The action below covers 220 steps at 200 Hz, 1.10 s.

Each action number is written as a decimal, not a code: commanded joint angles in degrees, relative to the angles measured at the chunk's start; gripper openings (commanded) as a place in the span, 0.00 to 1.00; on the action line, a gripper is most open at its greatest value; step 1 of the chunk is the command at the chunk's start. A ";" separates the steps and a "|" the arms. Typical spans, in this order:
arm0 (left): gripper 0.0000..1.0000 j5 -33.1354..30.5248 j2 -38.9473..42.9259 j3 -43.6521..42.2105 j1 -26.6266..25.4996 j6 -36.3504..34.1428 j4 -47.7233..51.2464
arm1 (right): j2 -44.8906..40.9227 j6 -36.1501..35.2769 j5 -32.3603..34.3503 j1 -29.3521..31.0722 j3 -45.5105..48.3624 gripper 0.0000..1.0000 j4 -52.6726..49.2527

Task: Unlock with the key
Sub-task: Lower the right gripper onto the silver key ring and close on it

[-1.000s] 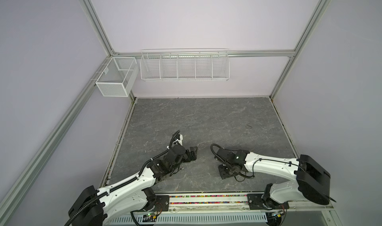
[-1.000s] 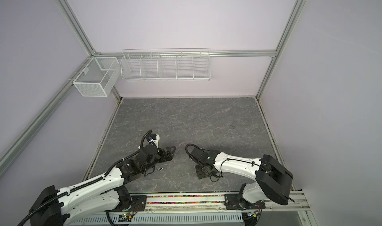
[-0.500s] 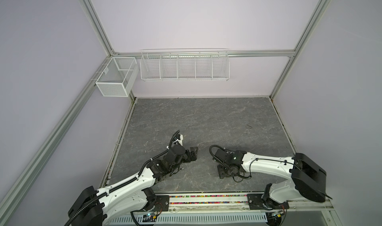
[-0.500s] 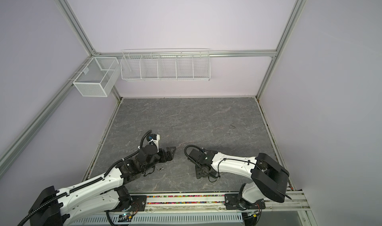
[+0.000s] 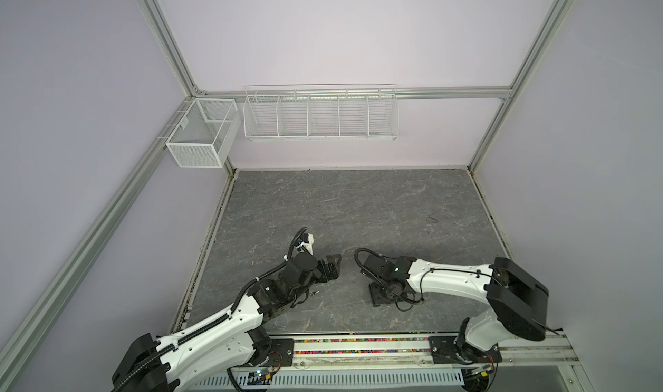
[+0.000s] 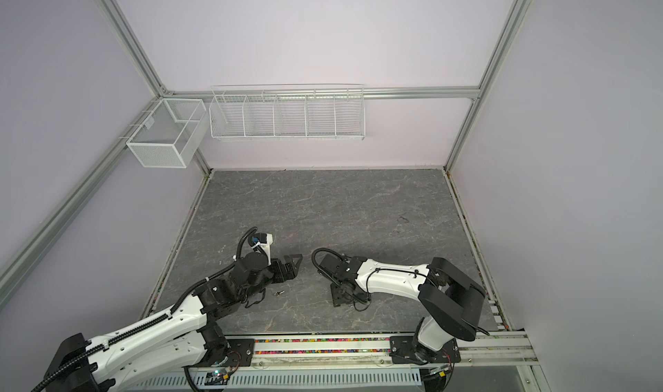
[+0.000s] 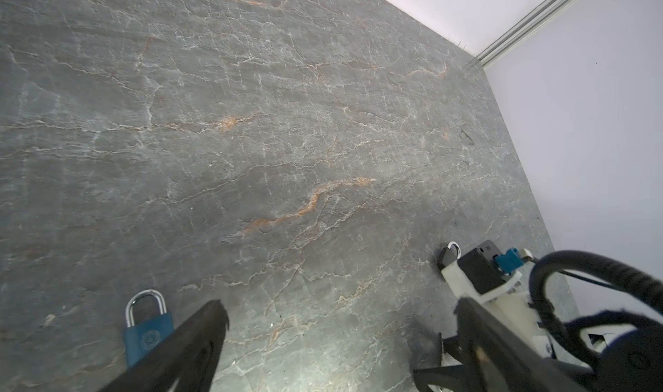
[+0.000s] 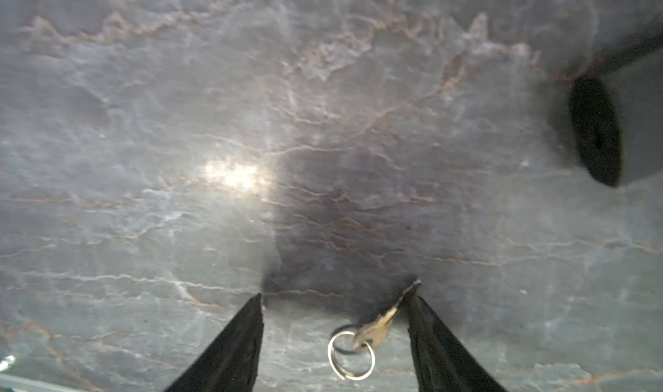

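Observation:
In the right wrist view a small brass key (image 8: 376,327) on a silver split ring (image 8: 351,354) lies between the fingers of my right gripper (image 8: 337,293). Its blade runs along the inner side of one fingertip (image 8: 418,300), and the jaws stand apart, not pinching it. In both top views that gripper (image 5: 378,298) (image 6: 339,298) points down at the table near the front. A blue padlock (image 7: 147,332) with its shackle shut lies flat beside one finger of my open left gripper (image 7: 341,315) (image 5: 333,266), which holds nothing. The padlock is hidden in both top views.
A small black padlock (image 7: 448,255) lies by the right wrist camera. A tiny metal item (image 5: 314,293) (image 6: 278,292) lies on the grey stone table (image 5: 358,210) beside the left arm. White wire baskets (image 5: 321,115) (image 5: 201,135) hang on the back wall.
My right gripper's jaws have spread wider around the key, and the right arm has shifted slightly to the left. The left arm has shifted slightly to the left.

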<state>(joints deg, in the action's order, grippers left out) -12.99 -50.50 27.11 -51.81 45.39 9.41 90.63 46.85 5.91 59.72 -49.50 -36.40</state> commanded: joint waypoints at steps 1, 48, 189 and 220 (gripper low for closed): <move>0.99 0.93 0.57 0.04 -0.48 2.37 1.65 | 2.01 -2.00 -2.43 0.21 -0.51 0.66 4.00; 0.99 1.04 -0.84 0.13 -1.84 3.58 -0.13 | -2.50 -1.08 -1.08 0.15 2.05 0.64 -0.94; 0.99 0.44 -5.81 2.99 -5.59 2.81 -2.56 | -9.03 5.62 -5.55 0.36 10.12 0.44 4.05; 0.99 0.34 -5.56 3.11 -5.58 2.76 -2.59 | -8.24 6.19 -5.40 0.53 10.18 0.39 4.37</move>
<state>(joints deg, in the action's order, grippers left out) -11.73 -56.47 28.51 -57.08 47.79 7.35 81.19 51.07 0.78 59.81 -40.45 -32.69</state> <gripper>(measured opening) 0.993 0.411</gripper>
